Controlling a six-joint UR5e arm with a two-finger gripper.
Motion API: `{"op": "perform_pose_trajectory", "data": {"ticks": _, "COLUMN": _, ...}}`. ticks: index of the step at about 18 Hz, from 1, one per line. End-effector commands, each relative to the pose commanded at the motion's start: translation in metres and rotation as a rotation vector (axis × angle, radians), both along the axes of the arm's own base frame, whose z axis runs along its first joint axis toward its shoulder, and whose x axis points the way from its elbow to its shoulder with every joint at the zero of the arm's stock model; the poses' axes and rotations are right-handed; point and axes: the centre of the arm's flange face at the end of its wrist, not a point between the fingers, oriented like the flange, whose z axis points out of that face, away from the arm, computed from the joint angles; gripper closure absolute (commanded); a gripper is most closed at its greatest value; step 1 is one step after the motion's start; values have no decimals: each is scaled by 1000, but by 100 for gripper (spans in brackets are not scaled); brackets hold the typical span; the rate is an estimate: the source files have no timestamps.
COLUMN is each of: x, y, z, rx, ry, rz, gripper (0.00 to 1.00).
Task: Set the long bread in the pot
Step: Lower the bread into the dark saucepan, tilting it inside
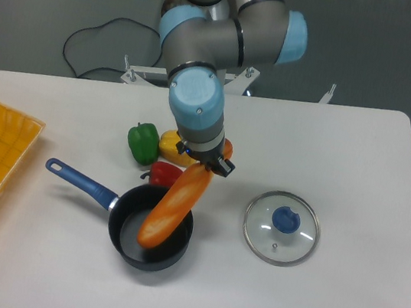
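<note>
The gripper (206, 162) clenches the long bread (175, 205) by its upper end, loaf slanting below the fingers into the pot (150, 227).

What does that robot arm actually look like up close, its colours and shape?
The arm is built from thick silver-grey tubes joined by rounded joints with light blue caps. At its end sits a small black gripper with a tiny blue light. A black cable loops behind the table.
</note>
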Motion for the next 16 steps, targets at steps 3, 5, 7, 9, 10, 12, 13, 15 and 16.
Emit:
{"op": "perform_pose_trajectory", "data": {"ticks": 3, "x": 1, "y": 1, "z": -3, "rx": -3, "ry": -1, "rz": -2, "gripper": 97}}
{"op": "perform_pose_trajectory", "data": {"ticks": 5, "x": 2, "y": 2, "z": -3, "rx": -4, "ry": -1, "rz": 1, "gripper": 97}}
{"op": "perform_pose_trajectory", "data": {"ticks": 7, "x": 4, "y": 4, "z": -4, "rx": -5, "ry": -1, "rz": -2, "gripper": 97}}
{"op": "perform_pose_trajectory", "data": {"ticks": 9, "x": 8, "y": 7, "z": -5, "rx": -6, "ry": -1, "rz": -5, "gripper": 96}}
{"op": "perform_pose_trajectory", "data": {"ticks": 10, "x": 9, "y": 8, "z": -7, "rx": -8, "ry": -3, "rz": -5, "gripper": 95}}
{"op": "perform_pose_trajectory", "data": {"ticks": 12, "x": 17, "y": 14, "z": -9, "rx": -11, "ry": -4, "rz": -19, "gripper": 90}}
{"op": "perform_pose_trajectory", "data": {"ticks": 13, "x": 17, "y": 14, "z": -12, "rx": -14, "ry": -6, "rz": -12, "gripper": 86}}
{"op": "perform_pose_trajectory", "data": {"ticks": 15, "x": 18, "y": 16, "z": -12, "rx": -13, "ry": -4, "rz": -6, "gripper": 74}}
{"op": "perform_pose_trajectory", "data": {"ticks": 16, "x": 21, "y": 20, "z": -14, "rx": -14, "ry": -5, "rz": -13, "gripper": 69}}
